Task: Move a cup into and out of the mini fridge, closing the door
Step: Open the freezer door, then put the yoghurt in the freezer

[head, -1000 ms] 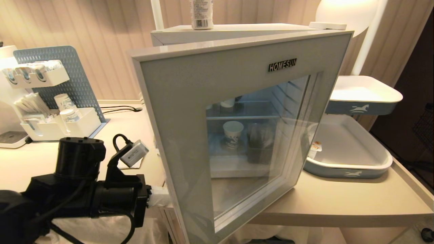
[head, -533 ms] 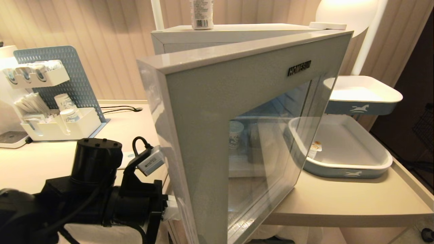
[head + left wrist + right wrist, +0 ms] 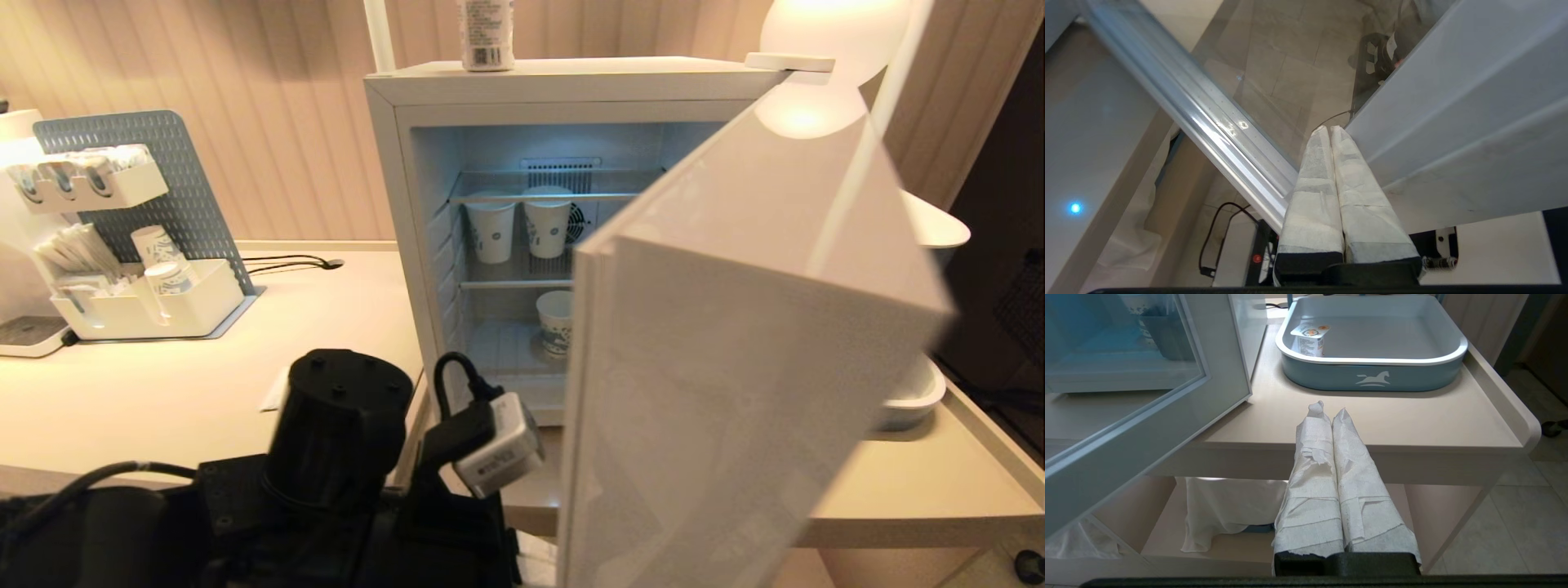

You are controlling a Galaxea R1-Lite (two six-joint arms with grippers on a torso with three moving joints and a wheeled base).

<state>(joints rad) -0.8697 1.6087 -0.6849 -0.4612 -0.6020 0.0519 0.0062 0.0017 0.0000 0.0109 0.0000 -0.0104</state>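
Note:
The white mini fridge (image 3: 392, 163) stands open on the table. Two paper cups (image 3: 491, 231) stand on its middle shelf. One cup (image 3: 555, 320) stands on the lower shelf. The door (image 3: 735, 367) is swung wide to the right. My left arm is low in front of the fridge opening, and its fingers are partly visible in the head view. In the left wrist view my left gripper (image 3: 1329, 130) is shut on nothing, lying against the door's pale frame (image 3: 1453, 106). My right gripper (image 3: 1327, 410) is shut and empty, parked in front of the table's edge.
A blue tray (image 3: 1372, 373) holding a yogurt pot (image 3: 1309, 339) sits right of the fridge. At the table's left is a white organiser with cups (image 3: 139, 302) and a pegboard. A bottle (image 3: 486, 33) stands on the fridge top.
The door has swung from partly shut to wide open, baring the shelves and cups. My left arm has moved right along with the door's edge. The right arm has not moved.

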